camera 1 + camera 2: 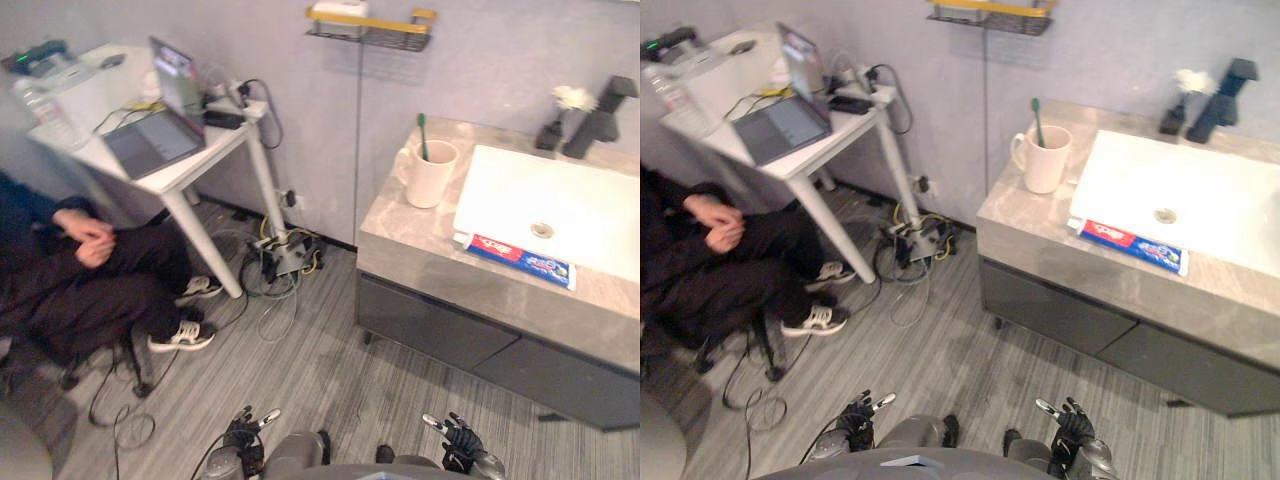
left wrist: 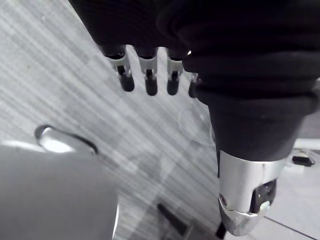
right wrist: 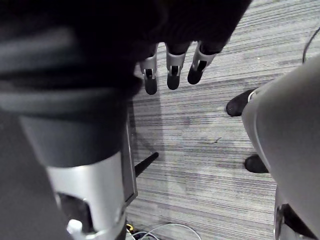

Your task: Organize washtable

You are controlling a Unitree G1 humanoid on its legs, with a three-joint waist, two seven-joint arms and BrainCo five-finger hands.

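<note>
Mug [image 1: 429, 181] — green toothbrush [image 1: 422, 133] inside

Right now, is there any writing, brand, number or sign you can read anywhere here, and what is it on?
Nothing can be quoted.
Toothpaste tube on the counter: red and blue print, too blurred to read.
Laptop on the white table: screen and keys too small to read.
Cup, wall shelf: no marks seen.

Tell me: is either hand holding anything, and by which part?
Nothing is held. The left hand and the right hand hang open above the floor; the toothpaste tube and the cup with the toothbrush sit on the washtable.
</note>
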